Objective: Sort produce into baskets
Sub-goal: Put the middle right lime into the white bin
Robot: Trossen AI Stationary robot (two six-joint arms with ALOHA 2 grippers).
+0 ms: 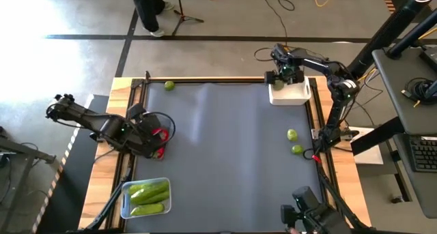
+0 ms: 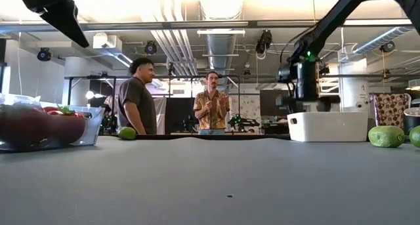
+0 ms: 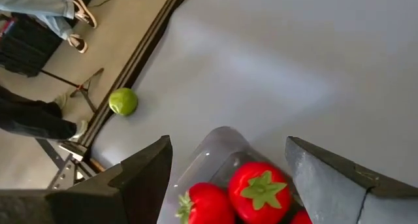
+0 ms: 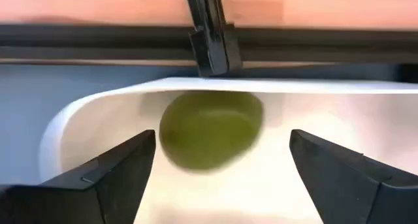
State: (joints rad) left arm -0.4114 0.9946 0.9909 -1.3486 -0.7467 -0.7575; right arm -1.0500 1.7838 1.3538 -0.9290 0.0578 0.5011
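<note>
Desk (image 1: 225, 145) carries three containers; the white box (image 1: 290, 93) sits at its far right corner, a clear tub (image 1: 145, 196) of cucumbers at the near left. Right pincer (image 1: 283, 76) hangs over the box, jaws spread, a lime-green ball (image 4: 209, 129) below them inside the box; best lifted straight up, clear of the rim. Left pincer (image 1: 151, 135) waits open above the red tomatoes (image 3: 261, 190). Three balls (image 1: 292, 134) lie unsorted.

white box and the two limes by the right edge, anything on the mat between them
Nothing: in the high view the mat between the white box and the two limes is bare. The right tool hovers over the box, beyond that stretch.
</note>
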